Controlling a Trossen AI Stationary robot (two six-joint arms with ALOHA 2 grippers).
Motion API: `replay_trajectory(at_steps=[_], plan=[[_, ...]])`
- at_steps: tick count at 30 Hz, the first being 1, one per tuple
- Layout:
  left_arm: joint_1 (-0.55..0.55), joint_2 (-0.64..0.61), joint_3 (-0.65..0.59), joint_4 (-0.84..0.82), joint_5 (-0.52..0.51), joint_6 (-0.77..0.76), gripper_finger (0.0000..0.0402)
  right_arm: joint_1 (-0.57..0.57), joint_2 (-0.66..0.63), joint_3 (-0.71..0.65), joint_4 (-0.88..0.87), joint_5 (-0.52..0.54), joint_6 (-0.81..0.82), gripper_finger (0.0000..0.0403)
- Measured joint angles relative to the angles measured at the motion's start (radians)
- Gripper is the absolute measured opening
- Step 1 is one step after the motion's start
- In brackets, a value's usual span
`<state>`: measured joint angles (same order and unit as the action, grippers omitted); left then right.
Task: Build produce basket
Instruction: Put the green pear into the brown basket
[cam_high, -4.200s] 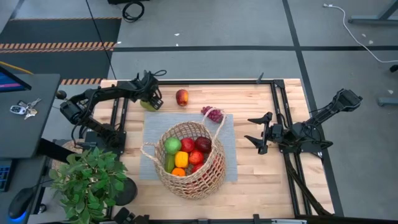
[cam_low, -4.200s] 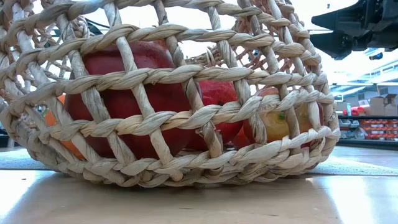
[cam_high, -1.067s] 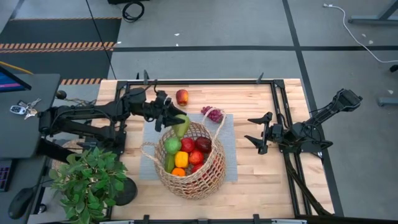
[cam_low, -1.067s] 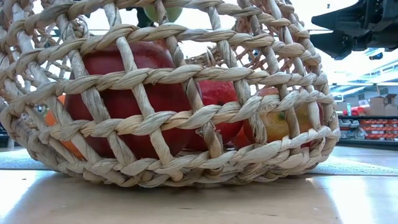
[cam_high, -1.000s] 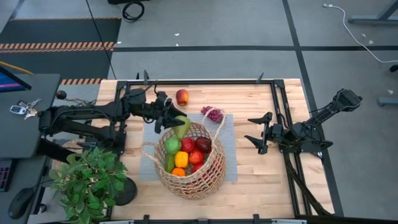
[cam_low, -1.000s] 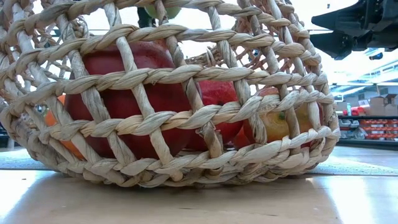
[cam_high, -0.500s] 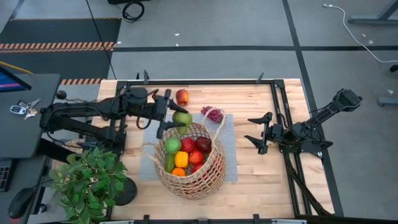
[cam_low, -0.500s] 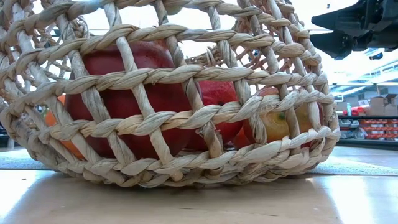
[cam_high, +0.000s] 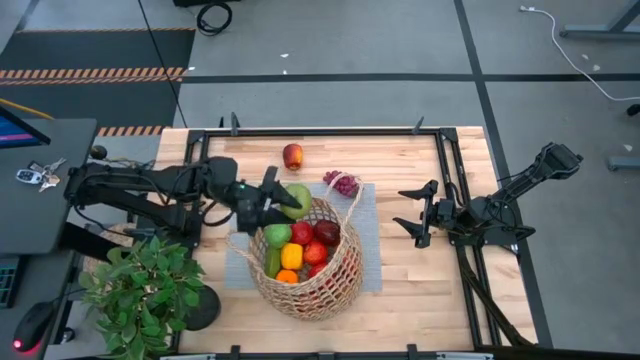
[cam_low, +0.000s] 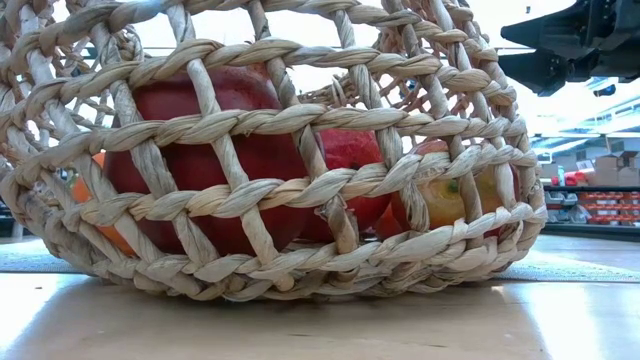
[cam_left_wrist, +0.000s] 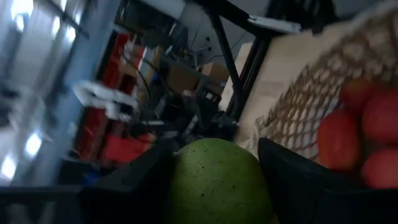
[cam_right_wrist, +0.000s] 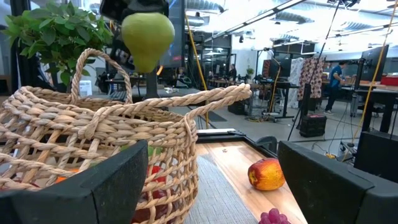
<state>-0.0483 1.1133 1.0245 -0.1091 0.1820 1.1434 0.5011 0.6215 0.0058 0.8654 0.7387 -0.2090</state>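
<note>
From above, the left gripper (cam_high: 278, 200) grips a green pear (cam_high: 296, 199) over the basket (cam_high: 300, 255) rim nearest the table's (cam_high: 420, 290) far edge; its arm stretches high from the left edge. The right gripper (cam_high: 415, 215) waits wide open near the right edge.

At table level, wicker and red fruit fill the view.

The left wrist shows dark fingers (cam_left_wrist: 292, 180) flanking the pear: smooth, light and probably slippery, best held across its belly.

The right wrist shows it hanging stem-end down above the rim.
</note>
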Motion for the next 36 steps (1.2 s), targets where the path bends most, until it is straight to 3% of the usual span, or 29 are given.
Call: replay_trajectory(at_steps=[3,10,19,23,31,36], plan=[[-0.018,0.000,0.000,0.000,-0.029,0.154,0.0231,0.000,0.000,0.000,0.000,0.000,0.000,0.0362],[-0.045,0.008,-0.002,-0.002,-0.132,0.309,0.0231,0.000,0.000,0.000,0.000,0.000,0.000,0.0362],[-0.044,0.007,-0.002,0.001,-0.149,0.289,0.0231,0.000,0.000,0.000,0.000,0.000,0.000,0.0362],[-0.022,0.011,-0.002,0.001,-0.146,0.115,0.0231,0.000,0.000,0.000,0.000,0.000,0.000,0.0362],[-0.006,0.046,-0.002,-0.021,-0.144,-0.509,0.0231,0.000,0.000,0.000,0.000,0.000,0.000,0.0362],[-0.025,0.089,-0.001,-0.045,-0.124,-0.711,0.0231,0.000,0.000,0.000,0.002,0.000,0.000,0.0362]])
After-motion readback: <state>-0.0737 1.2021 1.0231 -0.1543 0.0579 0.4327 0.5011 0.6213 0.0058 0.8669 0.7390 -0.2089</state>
